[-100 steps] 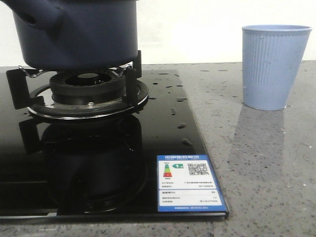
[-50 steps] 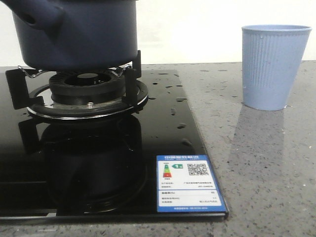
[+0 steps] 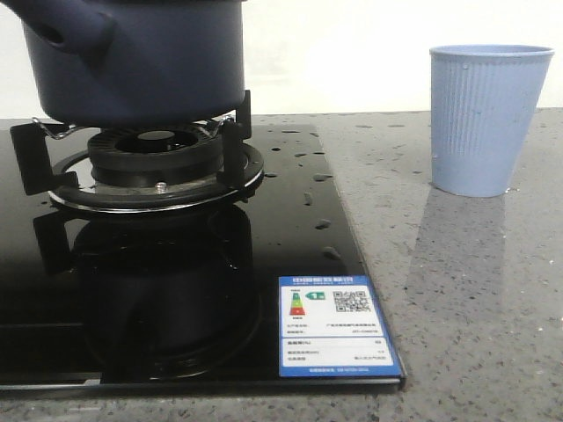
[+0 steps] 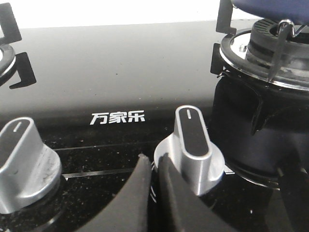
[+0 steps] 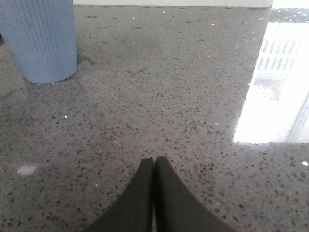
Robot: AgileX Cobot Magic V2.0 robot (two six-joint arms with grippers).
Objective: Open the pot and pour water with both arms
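Front view gives me the pot (image 3: 141, 61) in the upper left of the frame, sitting on the burner stand (image 3: 154, 167) of the black glass hob (image 3: 290, 229). Its top is cut off by the frame edge, so I cannot tell whether a lid is on or off. The pale blue cup (image 3: 488, 119) stands on the grey speckled desk (image 3: 466, 290) at the upper right, well apart from the pot. Water drops lie on the glass near the burner. Neither arm shows in this view.

On the left wrist camera, my left gripper (image 4: 154, 193) sits at the bottom centre with its fingers nearly together and nothing between them, just beside a silver knob (image 4: 193, 150); the pot's underside shows only at the upper right corner. On the right wrist camera, my right gripper (image 5: 153, 193) has its fingers pressed together, empty, over bare desk, with the cup at the upper left.

My read: neither hand is on the pot or the cup, so any lifting and pouring is not under way; whether water has already gone into the cup, I cannot see.
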